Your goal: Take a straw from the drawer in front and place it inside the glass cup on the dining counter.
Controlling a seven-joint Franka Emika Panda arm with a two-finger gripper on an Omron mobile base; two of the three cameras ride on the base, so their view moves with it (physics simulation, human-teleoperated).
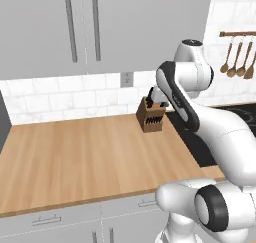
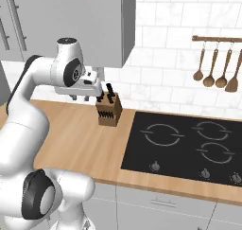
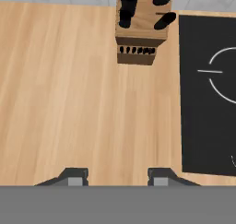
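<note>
Knife block [image 3: 140, 27] top cut off

The wooden bench [image 1: 75, 157] lies bare and wide to the left of the knife block [image 1: 150, 116], with plenty of room to sweep a hand across it. The block stands near the back wall, just beside the black cooktop [image 2: 189, 146], its dark handles sticking up. Overhead, the grey wall cabinets [image 1: 100, 27] limit height. Utensils [image 2: 215, 70] hang on the wall behind the cooktop, well apart from the block.

We see the knife block [image 1: 151, 116] on the tabletop [image 1: 75, 157], against the back wall, just left of the cooktop [image 2: 189, 146].
</note>
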